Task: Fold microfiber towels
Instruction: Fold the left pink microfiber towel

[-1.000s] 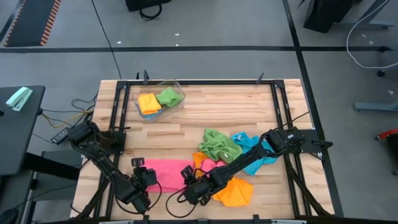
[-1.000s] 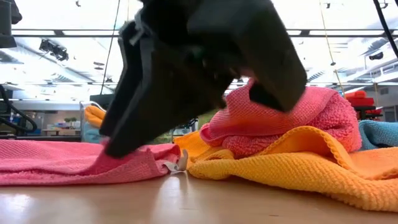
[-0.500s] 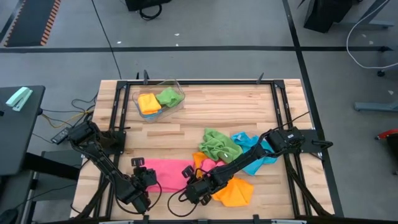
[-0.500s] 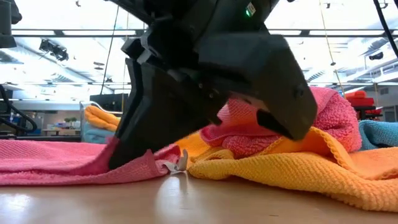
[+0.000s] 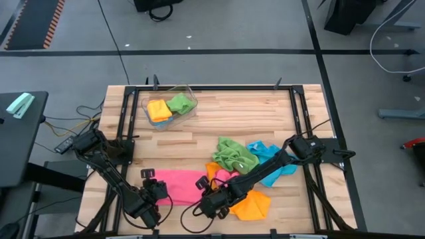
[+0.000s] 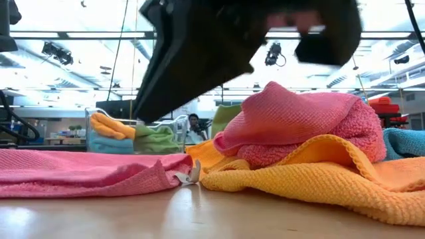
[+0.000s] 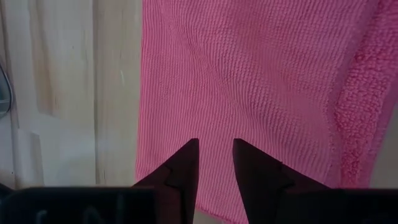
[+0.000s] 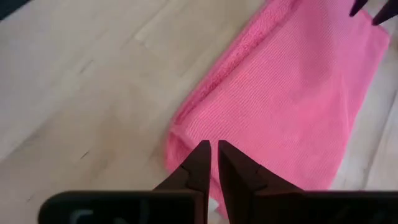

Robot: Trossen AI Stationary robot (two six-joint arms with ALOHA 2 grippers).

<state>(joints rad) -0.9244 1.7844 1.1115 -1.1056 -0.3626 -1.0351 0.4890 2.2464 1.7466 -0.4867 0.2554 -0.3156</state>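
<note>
While both our claws work the pink towel (image 5: 180,182), lying flat on the table's (image 5: 252,116) near side between the two arms, we judge it has already been folded once. Our right gripper (image 8: 211,163) sits at the towel's end nearest the heap, fingers drawn almost together over the hem; we cannot tell whether any cloth is truly pinched between them. Our left gripper (image 7: 214,163) rests at the opposite end, fingers (image 7: 185,163) parted by a narrow gap over the fabric, and there too a real hold is not visible.

Risks as we see them: if either pinch has caught nothing, that end stays down and the fold goes crooked. Just beside our right gripper lie the orange towel (image 5: 252,204) and another bunched pink one (image 6: 299,126); a lift could snag them and drag the heap along. Green (image 5: 234,155) and blue (image 5: 269,154) towels lie farther back.
</note>
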